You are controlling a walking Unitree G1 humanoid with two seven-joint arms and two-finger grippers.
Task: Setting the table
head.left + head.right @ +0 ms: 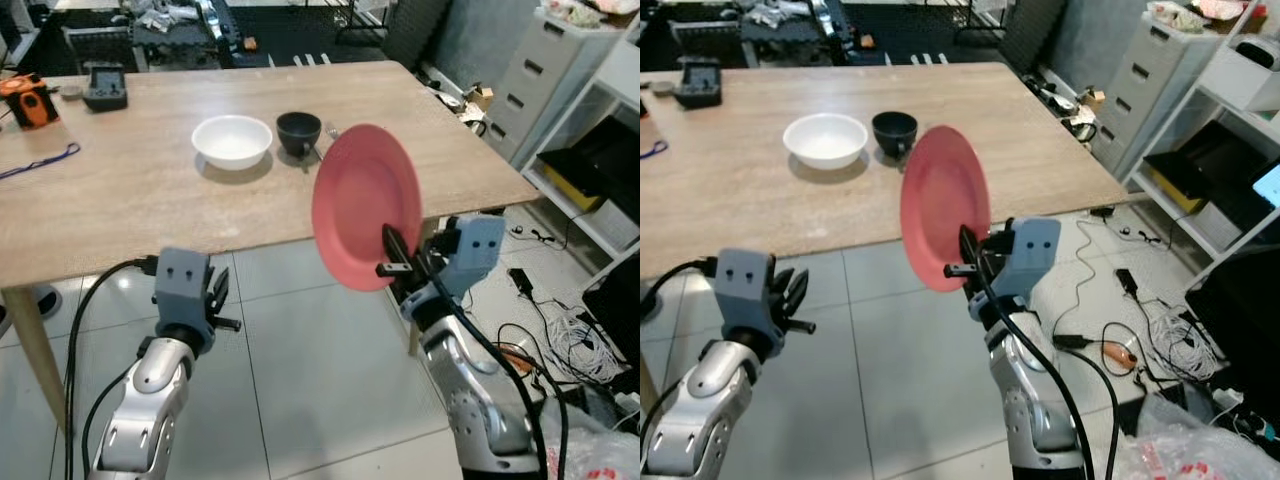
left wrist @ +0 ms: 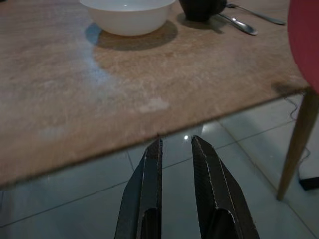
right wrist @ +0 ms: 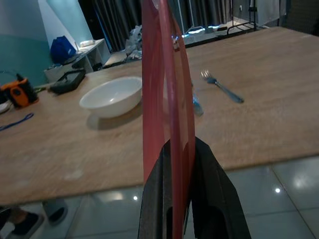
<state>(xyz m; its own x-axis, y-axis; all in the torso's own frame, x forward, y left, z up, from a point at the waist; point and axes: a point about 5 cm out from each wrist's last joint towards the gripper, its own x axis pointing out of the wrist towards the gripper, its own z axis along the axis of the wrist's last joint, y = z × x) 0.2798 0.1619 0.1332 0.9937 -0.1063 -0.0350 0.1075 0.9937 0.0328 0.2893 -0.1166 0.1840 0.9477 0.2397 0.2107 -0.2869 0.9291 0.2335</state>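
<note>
Right gripper (image 1: 398, 256) clamps the red plate (image 1: 365, 205) by its lower rim, held on edge in the air just off the bench (image 1: 140, 190) near edge. Left gripper (image 2: 175, 164) empty, fingers narrow, low in front of that edge. Further in: white bowl (image 1: 232, 140), black cup (image 1: 298, 131), fork (image 3: 222, 87). Risks, my read: thin rim grip may slip as the plate tilts flat; plate could clip the bench edge or hit the bowl or cup.
</note>
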